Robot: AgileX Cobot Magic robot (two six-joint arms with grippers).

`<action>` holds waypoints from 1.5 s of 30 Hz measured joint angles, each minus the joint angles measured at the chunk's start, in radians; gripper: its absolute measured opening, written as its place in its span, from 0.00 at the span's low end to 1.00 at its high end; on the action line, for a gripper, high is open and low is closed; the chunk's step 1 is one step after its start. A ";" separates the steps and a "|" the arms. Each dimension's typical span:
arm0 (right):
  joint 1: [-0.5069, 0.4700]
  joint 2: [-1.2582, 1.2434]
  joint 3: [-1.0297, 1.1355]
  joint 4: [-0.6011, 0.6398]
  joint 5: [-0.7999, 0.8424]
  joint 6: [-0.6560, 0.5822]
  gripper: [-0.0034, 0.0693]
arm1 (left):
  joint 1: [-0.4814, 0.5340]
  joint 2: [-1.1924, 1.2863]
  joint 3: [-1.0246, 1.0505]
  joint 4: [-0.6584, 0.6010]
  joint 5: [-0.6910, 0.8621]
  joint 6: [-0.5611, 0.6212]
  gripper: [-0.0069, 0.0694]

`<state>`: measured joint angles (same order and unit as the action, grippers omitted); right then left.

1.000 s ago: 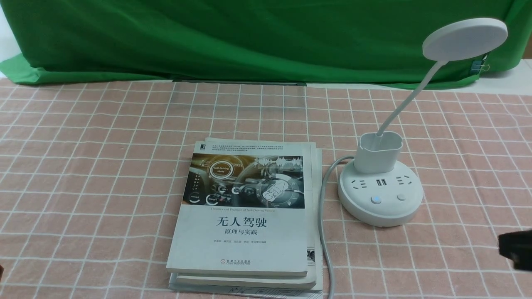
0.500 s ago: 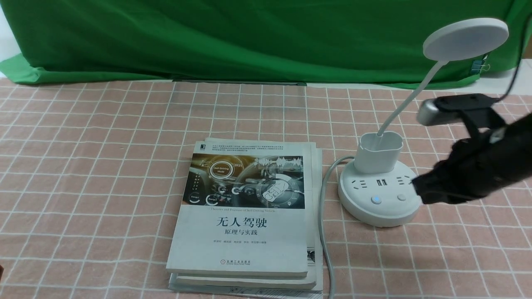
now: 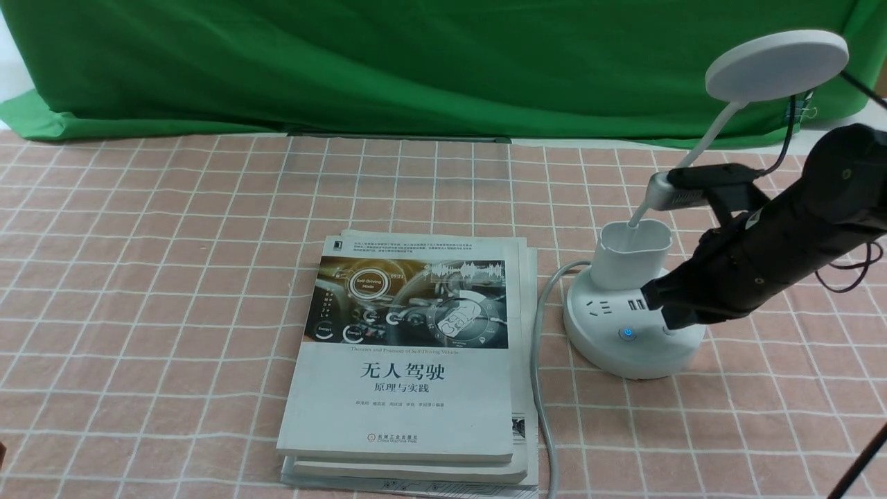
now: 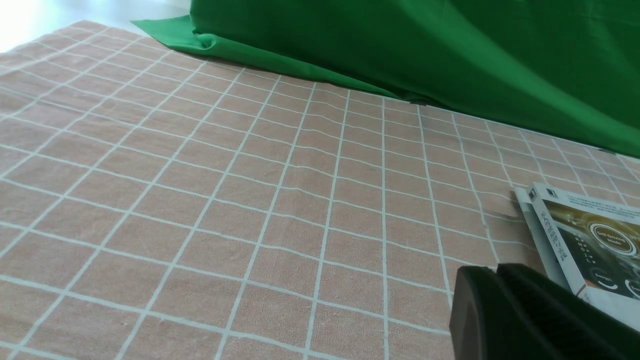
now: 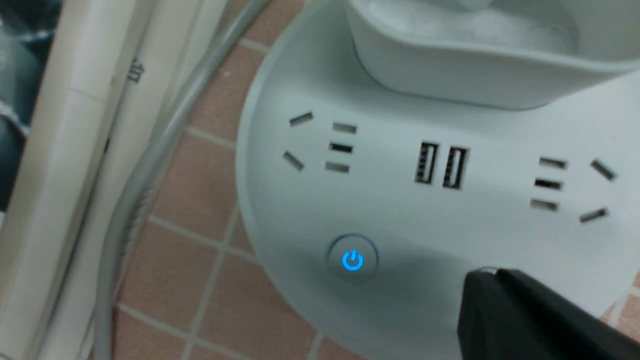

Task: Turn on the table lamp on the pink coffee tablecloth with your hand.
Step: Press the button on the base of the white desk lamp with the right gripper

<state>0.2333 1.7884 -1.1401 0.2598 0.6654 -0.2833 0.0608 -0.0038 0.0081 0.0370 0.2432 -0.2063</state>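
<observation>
The white table lamp stands on the pink coffee tablecloth (image 3: 173,277) at the right. It has a disc head (image 3: 776,66), a cup holder (image 3: 632,253) and a round base (image 3: 603,350). The head looks unlit. The left button (image 3: 628,333) glows blue. My right gripper (image 3: 665,313), the black hand, is shut. Its tip rests over the base's right button and hides it. In the right wrist view the shut tip (image 5: 492,280) sits beside the blue power button (image 5: 353,260) on the base (image 5: 400,215). My left gripper (image 4: 492,275) is shut and empty above the cloth (image 4: 200,175).
A stack of books (image 3: 409,360) lies left of the lamp, and the lamp's grey cable (image 3: 537,388) runs between them to the front edge. A green backdrop cloth (image 3: 416,62) hangs along the far side. The books' corner (image 4: 585,235) shows beside my left gripper.
My right arm has come in from the right edge, moving left and over the lamp base. Its tip now covers the right button, which showed before. The lamp and books have not moved.
</observation>
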 joint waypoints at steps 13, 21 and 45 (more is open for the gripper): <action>0.000 0.049 -0.011 0.001 -0.007 0.000 0.09 | 0.000 0.000 0.000 0.000 0.000 0.000 0.12; 0.000 0.020 -0.010 0.000 -0.016 -0.003 0.09 | 0.000 0.000 0.000 0.000 0.000 0.000 0.12; 0.000 -0.024 -0.007 -0.007 -0.053 -0.009 0.09 | 0.000 0.000 0.000 0.000 0.000 -0.001 0.12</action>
<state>0.2333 1.7647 -1.1466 0.2532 0.6122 -0.2919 0.0608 -0.0038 0.0081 0.0370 0.2432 -0.2071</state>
